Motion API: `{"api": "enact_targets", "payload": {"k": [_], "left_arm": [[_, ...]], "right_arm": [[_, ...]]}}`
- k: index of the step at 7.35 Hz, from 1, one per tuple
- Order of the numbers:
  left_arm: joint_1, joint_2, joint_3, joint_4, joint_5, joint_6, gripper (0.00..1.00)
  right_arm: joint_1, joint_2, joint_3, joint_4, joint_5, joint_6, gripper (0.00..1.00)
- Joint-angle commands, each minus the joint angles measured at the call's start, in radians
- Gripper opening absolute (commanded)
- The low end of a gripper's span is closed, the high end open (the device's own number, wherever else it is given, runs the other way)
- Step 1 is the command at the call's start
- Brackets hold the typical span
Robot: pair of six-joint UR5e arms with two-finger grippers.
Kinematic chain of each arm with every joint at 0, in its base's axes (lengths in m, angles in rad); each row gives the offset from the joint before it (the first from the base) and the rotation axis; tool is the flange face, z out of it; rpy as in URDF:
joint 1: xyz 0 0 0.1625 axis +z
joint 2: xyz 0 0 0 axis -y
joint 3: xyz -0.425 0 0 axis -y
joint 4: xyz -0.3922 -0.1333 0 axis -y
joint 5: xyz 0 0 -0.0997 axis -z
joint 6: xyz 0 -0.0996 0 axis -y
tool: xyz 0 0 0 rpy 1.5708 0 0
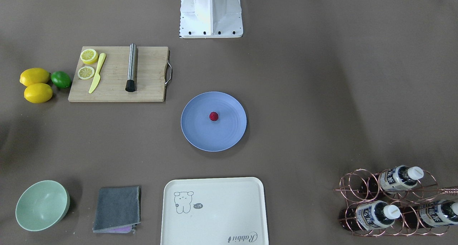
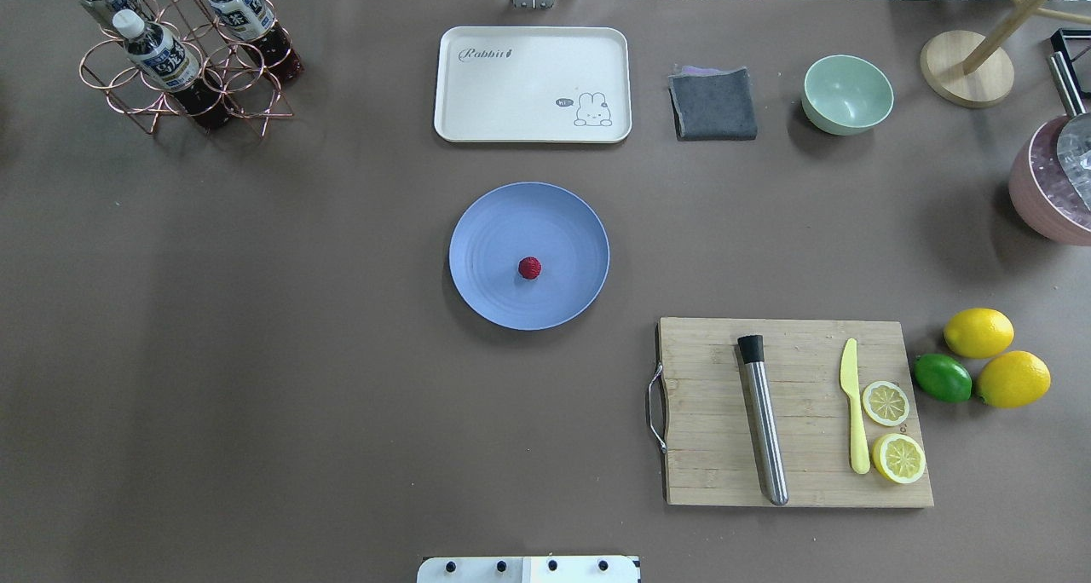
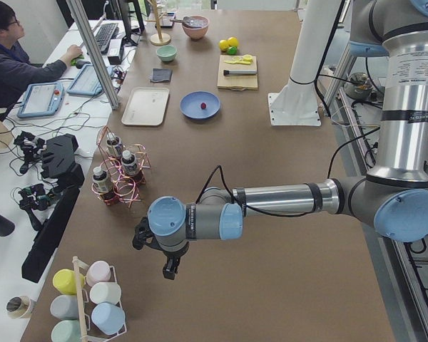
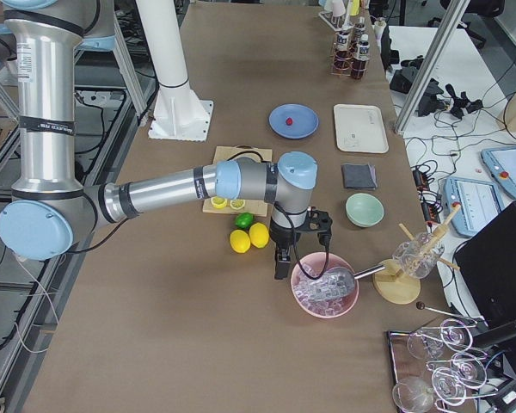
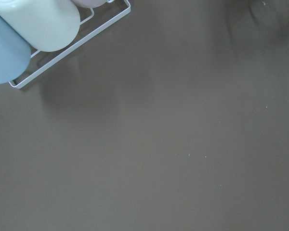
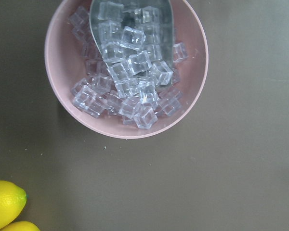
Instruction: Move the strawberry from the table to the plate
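The small dark-red strawberry [image 1: 213,116] [image 2: 529,268] rests near the middle of the round periwinkle-blue plate [image 1: 193,130] [image 2: 494,225], which lies on the grey-brown table [image 1: 322,94] in front of the robot's base. Both grippers are far from it. My left gripper [image 3: 170,269] hangs over the table's left end, near a rack of cups; only the exterior left view shows it, and it is open. My right gripper [image 4: 281,262] hovers at the right end beside a pink bowl of ice; only the exterior right view shows it, and it is open.
A wooden cutting board [image 2: 801,412] carries a steel muddler, a yellow knife and lemon slices, with two lemons [image 2: 978,332] and a lime beside it. A cream tray [image 2: 533,84], grey cloth [image 2: 714,104], mint bowl [image 2: 848,94] and bottle rack [image 2: 183,63] line the far edge. A person sits past the table.
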Motion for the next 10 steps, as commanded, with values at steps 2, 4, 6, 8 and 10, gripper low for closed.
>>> {"api": "enact_targets", "payload": {"k": [2,4,6,8,10], "left_arm": [[0.036,-0.02,0.0,0.002,0.051,-0.007,0.98],[0.048,-0.054,0.009,0.055,0.057,-0.01,0.98],[0.046,-0.068,0.006,0.13,0.084,-0.009,0.98],[0.046,-0.051,0.008,0.124,0.082,-0.007,0.98],[0.048,-0.046,0.012,0.126,0.075,-0.01,0.98]], "right_arm": [[0.011,0.0,-0.002,0.005,0.006,0.005,1.0],[0.011,-0.003,-0.097,0.162,0.007,0.011,1.0],[0.011,-0.004,-0.151,0.222,0.032,0.014,1.0],[0.011,-0.006,-0.149,0.222,0.035,0.007,1.0],[0.009,-0.004,-0.143,0.224,0.033,0.008,1.0]]}}
